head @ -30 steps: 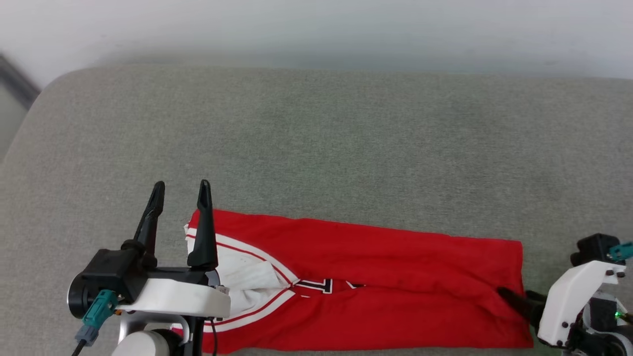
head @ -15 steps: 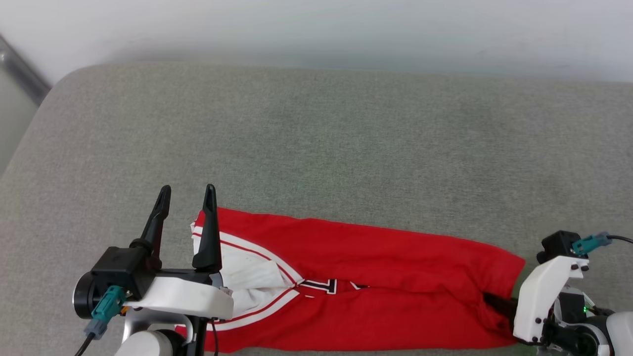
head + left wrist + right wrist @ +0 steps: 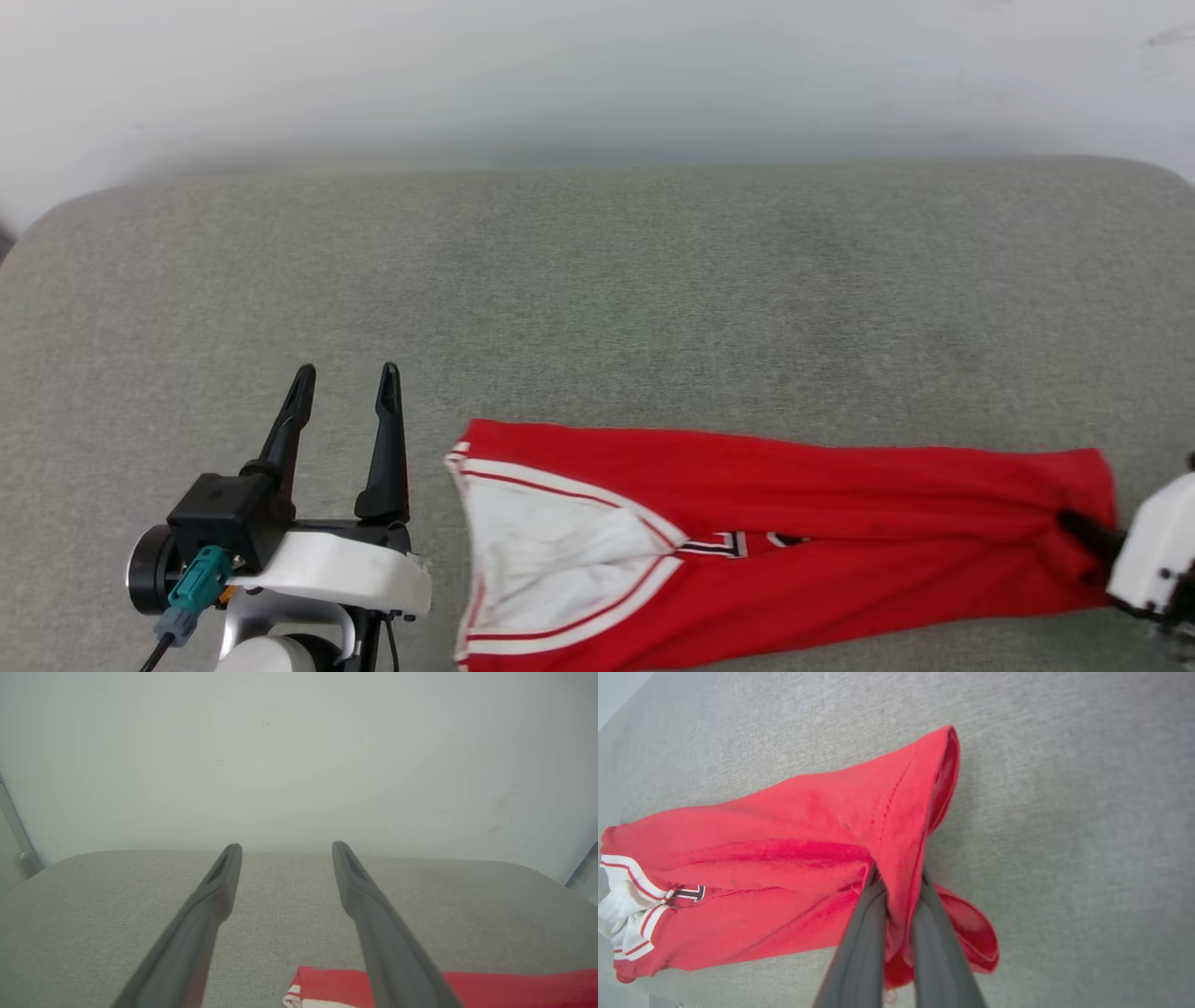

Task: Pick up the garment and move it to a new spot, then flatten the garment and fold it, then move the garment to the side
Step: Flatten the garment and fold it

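The garment (image 3: 794,523) is a red jersey folded into a long strip near the front edge of the grey cushion (image 3: 597,280). Its white lining and striped trim point left, with black letters at mid-length. My right gripper (image 3: 1074,525) is shut on the strip's right end. The right wrist view shows the red cloth (image 3: 784,858) bunched and pinched between the right gripper's (image 3: 899,877) two fingers. My left gripper (image 3: 345,371) stands open and empty a short gap left of the trim end. In the left wrist view, the garment's corner (image 3: 331,982) lies below the open left gripper (image 3: 286,845).
A pale wall (image 3: 597,75) rises right behind the cushion. The cushion's rounded back corners are at the far left and far right. Bare grey fabric stretches behind the garment and left of my left gripper.
My right gripper has shut on the garment's right end and dragged it rightward, so its trim end has slid clear of my left gripper's finger. The head view has also shifted.
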Motion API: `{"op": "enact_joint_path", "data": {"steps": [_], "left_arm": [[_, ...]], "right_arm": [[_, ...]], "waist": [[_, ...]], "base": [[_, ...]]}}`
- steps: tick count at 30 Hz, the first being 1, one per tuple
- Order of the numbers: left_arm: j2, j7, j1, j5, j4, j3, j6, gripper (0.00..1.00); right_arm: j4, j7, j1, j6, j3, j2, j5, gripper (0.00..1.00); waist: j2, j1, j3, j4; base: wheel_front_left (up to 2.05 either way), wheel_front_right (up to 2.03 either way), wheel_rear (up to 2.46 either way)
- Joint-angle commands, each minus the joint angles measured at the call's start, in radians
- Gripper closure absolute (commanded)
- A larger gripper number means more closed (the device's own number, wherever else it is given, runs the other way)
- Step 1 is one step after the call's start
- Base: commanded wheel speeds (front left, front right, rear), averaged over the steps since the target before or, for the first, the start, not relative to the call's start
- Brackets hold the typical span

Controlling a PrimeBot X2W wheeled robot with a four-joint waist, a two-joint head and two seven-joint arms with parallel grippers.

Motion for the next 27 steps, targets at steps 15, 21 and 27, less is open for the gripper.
{"op": "enact_joint_path", "data": {"steps": [15,21,27], "left_arm": [[0.003,0.012,0.008,-0.005,0.005,-0.014,0.004,0.00],[-0.003,0.017,-0.007,-0.004,0.006,-0.027,0.000,0.00],[-0.012,0.005,-0.032,-0.010,0.026,-0.031,-0.014,0.00]], "right_arm": [[-0.074,0.378,-0.019,-0.001,-0.195,0.239,0.387,1.00],[-0.007,0.357,-0.039,-0.001,-0.035,0.247,0.559,1.00],[0.061,0.219,-0.078,-0.001,0.219,0.246,0.673,1.00]], "waist": [[0.0000,0.0000,-0.017,-0.004],[0.0000,0.0000,-0.005,0.039],[0.0000,0.0000,0.018,0.087]], "base": [[0.00,0.00,0.00],[0.00,0.00,0.00],[0.00,0.00,0.00]]}}
